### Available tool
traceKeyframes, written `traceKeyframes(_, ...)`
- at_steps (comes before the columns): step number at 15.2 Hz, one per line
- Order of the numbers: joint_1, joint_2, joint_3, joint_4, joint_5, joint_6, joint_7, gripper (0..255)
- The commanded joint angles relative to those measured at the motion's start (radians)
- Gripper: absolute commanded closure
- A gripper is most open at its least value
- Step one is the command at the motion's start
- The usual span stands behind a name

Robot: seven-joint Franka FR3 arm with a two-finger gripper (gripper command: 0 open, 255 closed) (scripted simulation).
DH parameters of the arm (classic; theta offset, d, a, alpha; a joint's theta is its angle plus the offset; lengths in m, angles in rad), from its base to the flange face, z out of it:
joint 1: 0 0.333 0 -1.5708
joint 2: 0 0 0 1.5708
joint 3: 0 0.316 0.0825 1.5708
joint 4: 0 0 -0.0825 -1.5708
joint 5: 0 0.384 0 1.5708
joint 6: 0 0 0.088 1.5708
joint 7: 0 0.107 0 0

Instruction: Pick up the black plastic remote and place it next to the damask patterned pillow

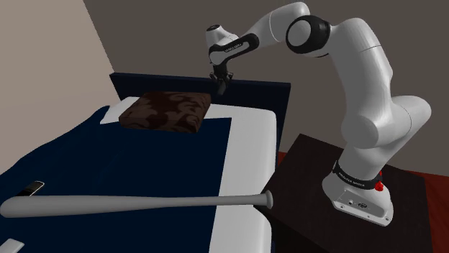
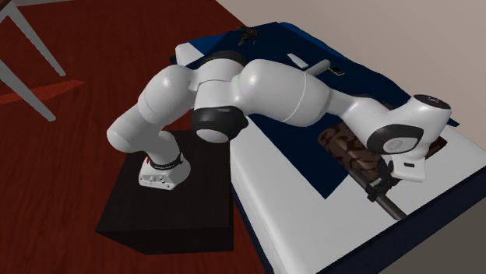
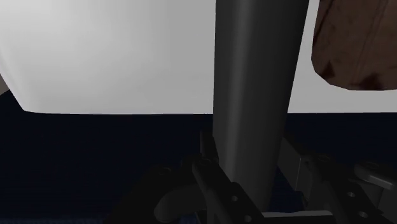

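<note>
My gripper (image 1: 221,84) hangs above the head end of the bed, just past the far right corner of the brown patterned pillow (image 1: 167,111). It is shut on a long dark remote (image 3: 254,83), which runs out from between the fingers (image 3: 213,181) over the white sheet (image 3: 114,57). In the second exterior view the gripper (image 2: 379,187) is beside the pillow (image 2: 346,152), with the remote (image 2: 391,205) sticking out below it. A pillow corner (image 3: 356,44) shows beside the remote in the wrist view.
A grey baseball bat (image 1: 129,203) lies across the navy blanket (image 1: 108,158) near the bed's foot. A small flat dark device (image 1: 32,188) lies beyond it. The dark headboard (image 1: 252,90) stands behind the gripper. The arm's black stand (image 1: 324,187) adjoins the bed.
</note>
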Motion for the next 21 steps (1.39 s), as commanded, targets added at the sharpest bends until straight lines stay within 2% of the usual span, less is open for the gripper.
traceKeyframes(1,0.001,0.014,-0.004,-0.003,-0.006,0.017,0.005,255)
traceKeyframes(21,0.020,0.154,-0.051,-0.025,-0.063,0.173,0.064,255)
